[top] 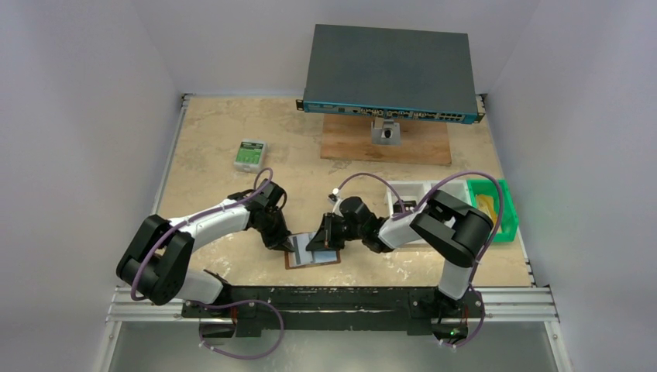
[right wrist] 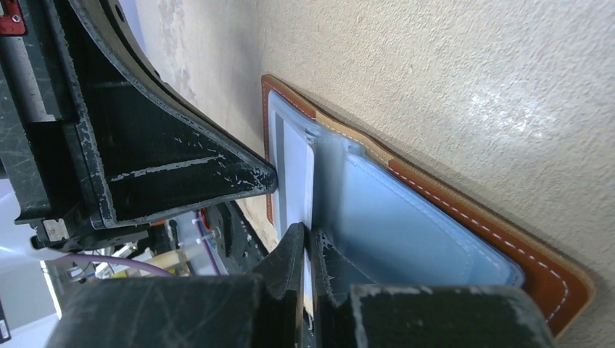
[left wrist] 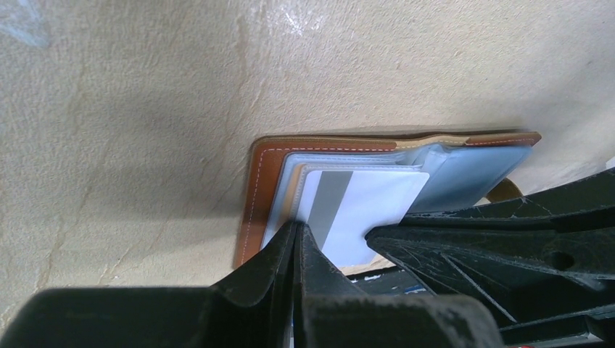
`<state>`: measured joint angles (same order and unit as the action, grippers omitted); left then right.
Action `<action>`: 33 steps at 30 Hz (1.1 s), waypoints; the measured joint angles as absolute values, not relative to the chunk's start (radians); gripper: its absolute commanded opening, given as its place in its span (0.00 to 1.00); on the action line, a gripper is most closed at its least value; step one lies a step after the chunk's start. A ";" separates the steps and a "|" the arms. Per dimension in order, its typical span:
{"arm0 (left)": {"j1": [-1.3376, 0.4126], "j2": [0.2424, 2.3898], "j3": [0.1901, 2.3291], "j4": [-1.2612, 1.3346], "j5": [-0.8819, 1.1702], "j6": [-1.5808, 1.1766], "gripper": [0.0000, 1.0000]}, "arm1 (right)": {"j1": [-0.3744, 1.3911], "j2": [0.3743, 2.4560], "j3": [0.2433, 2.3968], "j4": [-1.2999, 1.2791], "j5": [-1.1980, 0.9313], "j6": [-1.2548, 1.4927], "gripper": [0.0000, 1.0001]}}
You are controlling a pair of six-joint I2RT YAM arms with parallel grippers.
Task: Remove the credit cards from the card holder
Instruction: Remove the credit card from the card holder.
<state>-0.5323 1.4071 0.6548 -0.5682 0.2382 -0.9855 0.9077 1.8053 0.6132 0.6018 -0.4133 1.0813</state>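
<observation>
A: How is the table (top: 232, 139) laid out around the work?

B: The network switch (top: 387, 70) is kept far off at 12 o'clock and the sorting trays (top: 414, 203) at 3 o'clock. Bare tabletop is left around the card holder (top: 310, 260), except at 6 o'clock, where the table's near edge is close.

A: And the holder itself?

B: It is spread open and flat, grey-blue pockets up, within reach of both arms.

A: Why is the left gripper (left wrist: 297, 230) set at its 9 o'clock side?

B: Its fingers are pressed together, the tip resting on the pocket edge. It is judged that the holder is being pinned so it cannot be dragged along. Whether anything is nipped between them cannot be told.

A: The right gripper (right wrist: 308, 239)?

B: It is brought in from about 3 o'clock and appears closed on the edge of the white credit card (left wrist: 362, 210), which is partly out of its pocket. A flat, straight draw is called for.
</observation>
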 measured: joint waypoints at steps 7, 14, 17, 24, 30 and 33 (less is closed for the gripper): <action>-0.533 1.409 0.654 -0.565 0.239 -0.986 0.00 | 0.899 1.796 0.575 0.650 -0.410 1.106 0.00; -0.537 1.420 0.654 -0.554 0.232 -0.986 0.00 | 0.886 1.766 0.546 0.652 -0.406 1.111 0.00; -0.536 1.421 0.653 -0.553 0.230 -0.986 0.00 | 0.873 1.746 0.529 0.649 -0.406 1.113 0.00; -0.536 1.423 0.653 -0.553 0.230 -0.986 0.00 | 0.865 1.740 0.520 0.648 -0.406 1.115 0.17; -0.536 1.426 0.655 -0.554 0.231 -0.986 0.00 | 0.863 1.747 0.519 0.653 -0.408 1.119 0.19; -0.536 1.427 0.656 -0.555 0.231 -0.986 0.00 | 0.863 1.757 0.517 0.667 -0.411 1.126 0.18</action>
<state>-0.5358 1.4269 0.6559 -0.5552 0.2310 -0.9859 0.8627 1.7569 0.5171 0.6670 -0.4114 1.1255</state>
